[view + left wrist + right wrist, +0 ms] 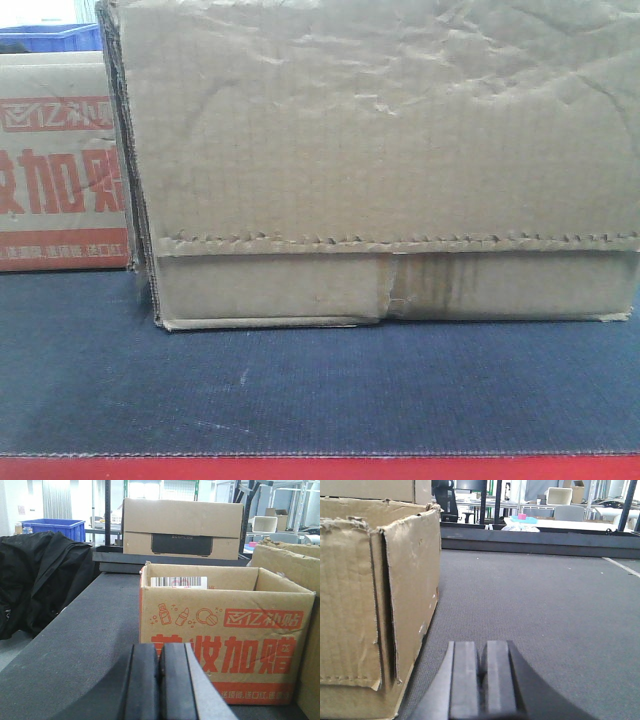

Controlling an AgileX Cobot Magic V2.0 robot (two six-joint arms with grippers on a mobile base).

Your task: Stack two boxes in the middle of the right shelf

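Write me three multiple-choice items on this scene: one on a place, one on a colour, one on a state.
1. Front view: the printed box stands where from the plain box? A on top; B to its left; C to its right.
2. The printed box's lettering is: A red; B green; C black.
3. The left gripper is: A wide open; B shut on a box; C shut, empty.
Answers: 1 B, it shows past the plain box's left edge. 2 A, red characters cover its front. 3 C, its fingers meet with nothing between.
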